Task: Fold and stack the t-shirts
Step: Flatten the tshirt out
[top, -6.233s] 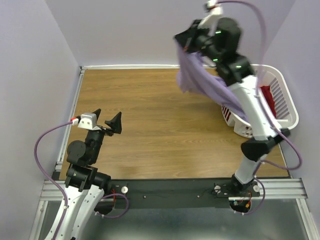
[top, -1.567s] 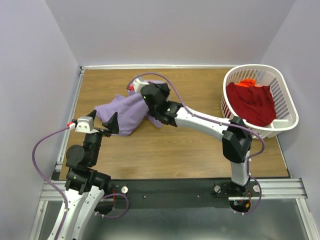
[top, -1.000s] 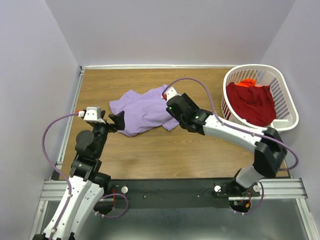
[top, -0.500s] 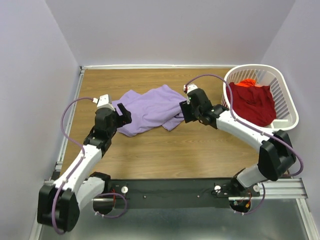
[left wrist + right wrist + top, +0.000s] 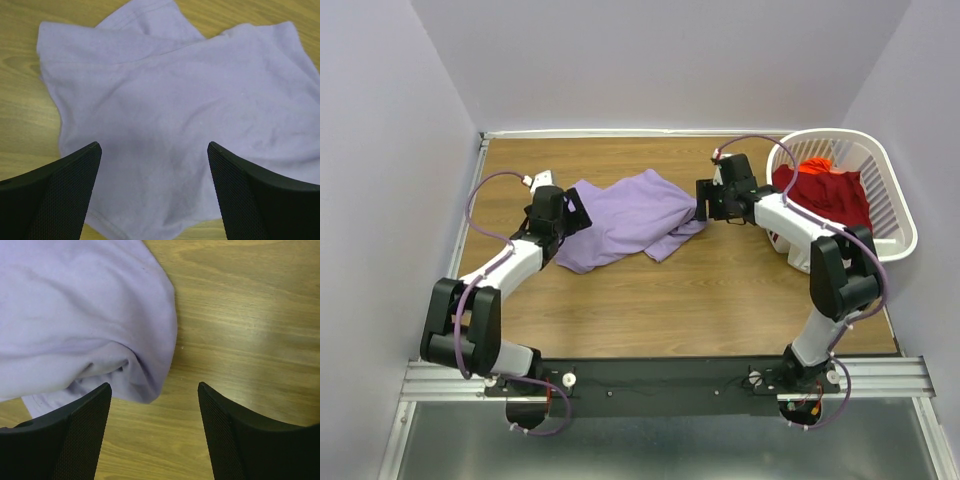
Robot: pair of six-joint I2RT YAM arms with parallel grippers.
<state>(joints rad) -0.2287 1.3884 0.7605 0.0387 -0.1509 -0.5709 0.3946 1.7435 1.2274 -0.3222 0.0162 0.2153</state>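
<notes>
Lavender t-shirt (image 5: 625, 215): crumpled, centre of frame, lying on wooden table (image 5: 720, 300).
Red t-shirt (image 5: 835, 205): inside white basket (image 5: 892, 207), right of frame.
Left gripper (image 5: 574, 208): jaws spread, empty, over lavender shirt's left edge.
Right gripper (image 5: 702, 204): jaws spread, empty, at shirt's right edge.

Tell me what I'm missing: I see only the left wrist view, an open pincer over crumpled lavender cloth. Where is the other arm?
Observer: The right pincer stands open at the opposite end of the same crumpled lavender cloth t-shirt, holding nothing.
Operator: Is the second shirt out yet?
Observer: No, the deep red cloth t-shirt lies in the white slatted plastic laundry basket, off to the right.
</notes>
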